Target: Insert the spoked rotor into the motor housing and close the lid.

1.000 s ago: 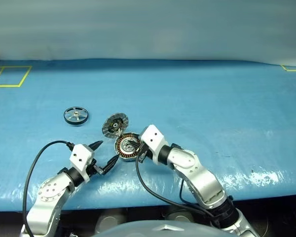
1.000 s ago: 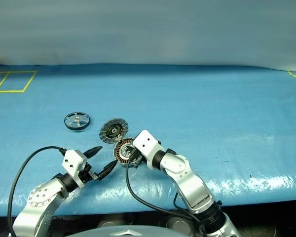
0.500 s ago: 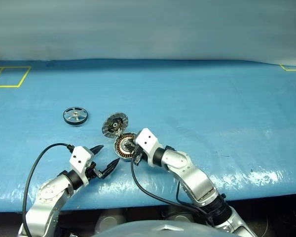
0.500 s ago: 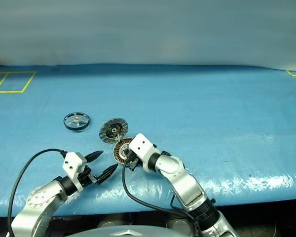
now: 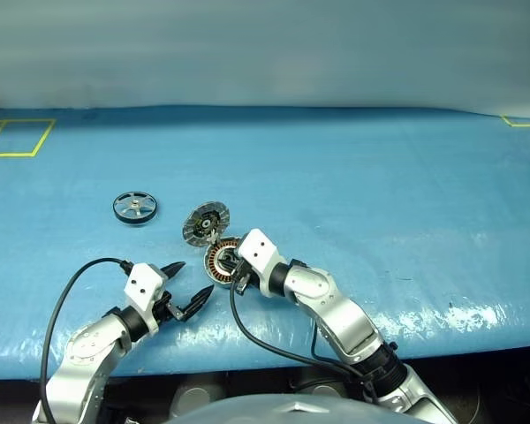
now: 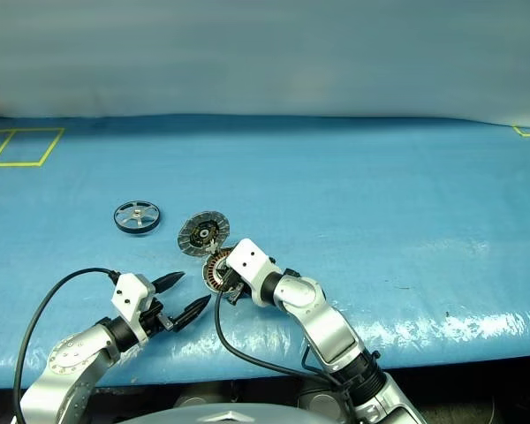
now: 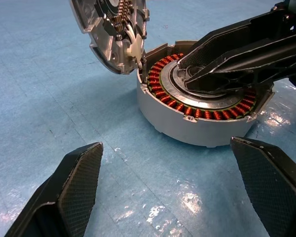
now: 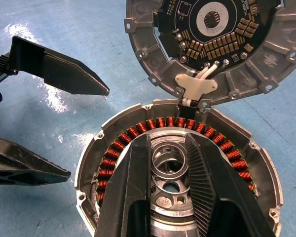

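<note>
1. Fingers of my left gripper [image 5: 187, 283] stand wide apart with nothing between them, nearest me by the table's front edge. In the left wrist view the two black pads [image 7: 79, 182] frame the motor housing [image 7: 197, 118], which lies just beyond them, untouched.
2. My right gripper [image 8: 170, 182] reaches over the housing from the right. Its two fingers are a narrow gap apart and sit down inside the centre of the cup, either side of the silver hub ring. I cannot tell whether they press on that ring.
3. The motor housing [image 5: 219, 259] sits on the blue table cover [image 5: 380, 194], open, with its ring of copper windings [image 8: 138, 127] showing.
4. The lid [image 5: 205, 223] stands tilted up at the housing's far edge, joined by a small white hinge piece [image 8: 196, 85]. Its inner face with the dark board is turned toward me.
5. The spoked rotor [image 5: 135, 208] lies flat on the cover, farther off and to the left of the lid, well apart from both grippers.
6. A yellow taped rectangle [image 5: 18, 137] marks the far left corner.
</note>
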Tool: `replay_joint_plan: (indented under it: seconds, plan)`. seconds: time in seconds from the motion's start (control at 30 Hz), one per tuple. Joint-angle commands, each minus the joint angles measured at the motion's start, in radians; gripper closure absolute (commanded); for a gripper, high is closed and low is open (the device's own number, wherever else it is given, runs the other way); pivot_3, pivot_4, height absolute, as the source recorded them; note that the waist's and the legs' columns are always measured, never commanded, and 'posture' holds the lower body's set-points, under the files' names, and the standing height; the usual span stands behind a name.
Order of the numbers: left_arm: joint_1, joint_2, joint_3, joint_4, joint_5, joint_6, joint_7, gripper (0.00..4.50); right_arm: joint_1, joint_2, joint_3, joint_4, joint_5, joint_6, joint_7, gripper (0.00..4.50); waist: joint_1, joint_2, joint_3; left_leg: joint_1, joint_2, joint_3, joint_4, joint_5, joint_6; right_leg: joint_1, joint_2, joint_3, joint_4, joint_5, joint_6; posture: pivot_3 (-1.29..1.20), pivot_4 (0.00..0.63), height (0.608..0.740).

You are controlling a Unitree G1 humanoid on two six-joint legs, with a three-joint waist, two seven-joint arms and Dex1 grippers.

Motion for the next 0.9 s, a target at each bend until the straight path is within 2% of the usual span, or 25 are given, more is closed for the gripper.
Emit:
replay_joint_plan:
  seconds: [0.03, 0.17, 0.2, 0.33, 0.37, 0.43, 0.47, 0.53, 0.77, 0.9]
  plan:
    - [0.003, 0.001, 0.008, -0.014, -0.001, -0.020, -0.003, 0.00, 0.003, 0.001, -0.002, -0.017, 0.009, 0.010, 0.010, 3.83, 0.000, 0.000, 0.000, 0.000, 0.000, 0.000, 0.000, 0.000, 0.000, 0.000, 0.000, 0.000, 0.000, 0.000, 0.000, 0.00, 0.150, 0.740]
    - [0.004, 0.000, 0.008, -0.010, 0.000, -0.022, -0.003, 0.00, 0.015, -0.008, -0.007, -0.039, 0.019, 0.024, 0.017, 3.83, 0.000, 0.000, 0.000, 0.000, 0.000, 0.000, 0.000, 0.000, 0.000, 0.000, 0.000, 0.000, 0.000, 0.000, 0.000, 0.00, 0.150, 0.740]
    - [0.003, -0.001, 0.007, -0.009, 0.001, -0.022, -0.002, 0.00, 0.016, -0.009, -0.009, -0.042, 0.020, 0.026, 0.017, 3.08, 0.000, 0.000, 0.000, 0.000, 0.000, 0.000, 0.000, 0.000, 0.000, 0.000, 0.000, 0.000, 0.000, 0.000, 0.000, 0.00, 0.150, 0.740]
    - [0.004, -0.003, 0.006, -0.006, 0.001, -0.023, -0.002, 0.00, 0.019, -0.005, -0.029, -0.071, 0.027, 0.034, 0.004, 1.79, 0.001, 0.000, 0.000, 0.000, 0.000, 0.000, 0.000, 0.000, 0.000, 0.000, 0.000, 0.000, 0.000, 0.000, 0.000, 0.00, 0.150, 0.740]
    - [0.004, -0.003, 0.005, -0.006, 0.002, -0.024, -0.002, 0.00, 0.020, -0.003, -0.039, -0.098, 0.044, 0.050, 0.010, 1.52, 0.001, 0.000, 0.000, 0.000, 0.000, 0.000, 0.000, 0.000, 0.000, 0.000, 0.000, 0.000, 0.000, 0.000, 0.000, 0.00, 0.150, 0.740]
    - [0.005, -0.004, 0.005, -0.004, 0.002, -0.024, -0.002, 0.00, 0.022, 0.002, -0.056, -0.148, 0.074, 0.078, 0.017, 1.52, 0.001, 0.000, 0.000, 0.000, 0.000, 0.000, 0.000, 0.000, 0.000, 0.000, 0.000, 0.000, 0.000, 0.000, 0.000, 0.00, 0.150, 0.740]
    - [0.005, -0.005, 0.005, -0.004, 0.002, -0.025, -0.002, 0.00, 0.021, 0.005, -0.061, -0.170, 0.082, 0.095, 0.015, 1.63, 0.001, 0.000, 0.000, 0.000, 0.000, 0.000, 0.000, 0.000, 0.000, 0.000, 0.000, 0.000, 0.000, 0.000, 0.000, 0.00, 0.150, 0.740]
    - [0.005, -0.005, 0.005, -0.002, 0.002, -0.025, -0.001, 0.00, 0.021, 0.009, -0.069, -0.202, 0.097, 0.130, 0.006, 2.14, 0.000, 0.000, 0.000, 0.000, 0.000, 0.000, 0.000, 0.000, 0.000, -0.001, 0.000, 0.000, 0.000, 0.000, 0.000, 0.00, 0.150, 0.740]
    - [0.000, -0.008, 0.002, 0.004, 0.002, -0.028, -0.003, 0.00, -0.008, -0.004, -0.041, -0.244, 0.080, 0.208, -0.021, 4.48, 0.000, 0.000, 0.000, 0.000, 0.000, 0.000, 0.000, 0.000, 0.000, -0.001, 0.000, 0.000, 0.000, 0.000, 0.000, 0.00, 0.150, 0.740]
    - [0.002, -0.010, 0.003, 0.003, 0.005, -0.029, 0.000, 0.00, -0.037, -0.025, -0.005, -0.224, 0.029, 0.215, -0.043, 4.48, 0.000, 0.000, 0.000, 0.000, 0.000, 0.000, 0.000, 0.000, 0.000, -0.001, 0.000, 0.000, 0.000, 0.000, 0.000, 0.00, 0.150, 0.740]
